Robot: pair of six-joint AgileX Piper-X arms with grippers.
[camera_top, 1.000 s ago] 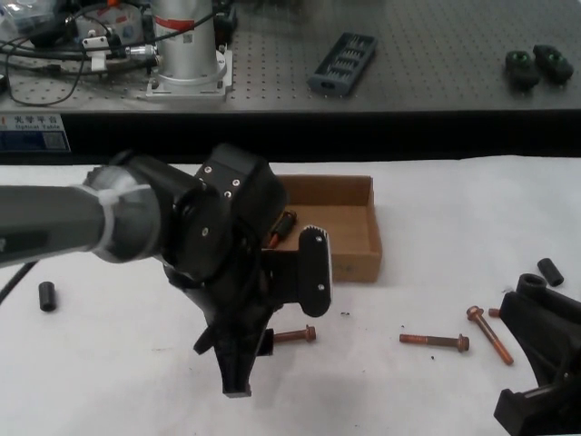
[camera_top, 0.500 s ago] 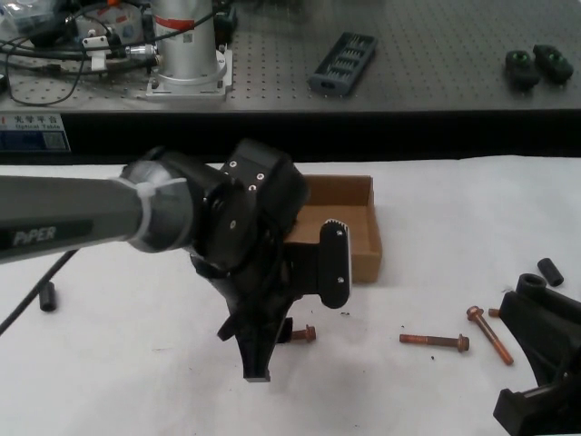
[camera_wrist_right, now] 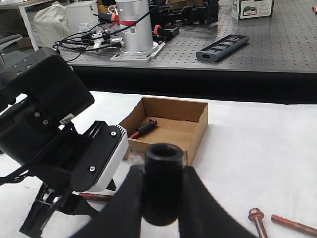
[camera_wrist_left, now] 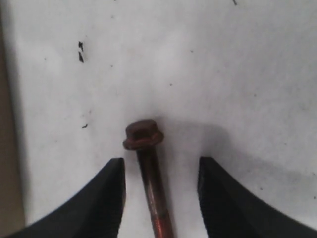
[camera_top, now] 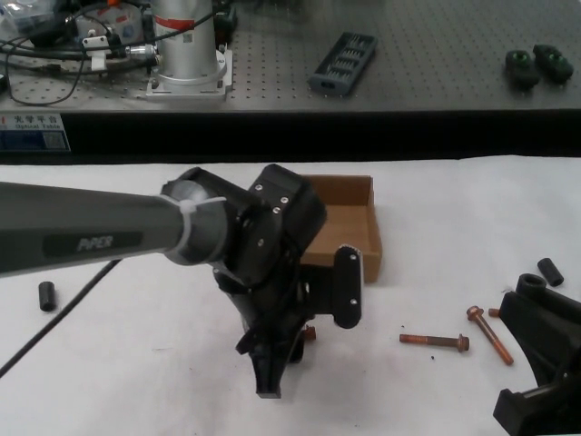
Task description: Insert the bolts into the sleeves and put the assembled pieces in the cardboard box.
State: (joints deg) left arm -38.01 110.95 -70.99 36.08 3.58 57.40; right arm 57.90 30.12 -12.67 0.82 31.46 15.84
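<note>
Nearest you, the right end effector (camera_wrist_right: 162,201) is clamped on a black sleeve (camera_wrist_right: 162,168), held upright over the bench (camera_top: 436,227). Farther out, your left end effector (camera_wrist_left: 160,161) is partly open, one finger on each side of a copper bolt (camera_wrist_left: 151,183) that lies flat on the white bench cover, both fingers apart from it; a second bolt (camera_top: 434,341) and a third bolt (camera_top: 490,334) lie loose to its right. Beyond these, the cardboard box (camera_wrist_right: 198,129) holds one assembled piece (camera_wrist_right: 143,128) lying on its floor.
</note>
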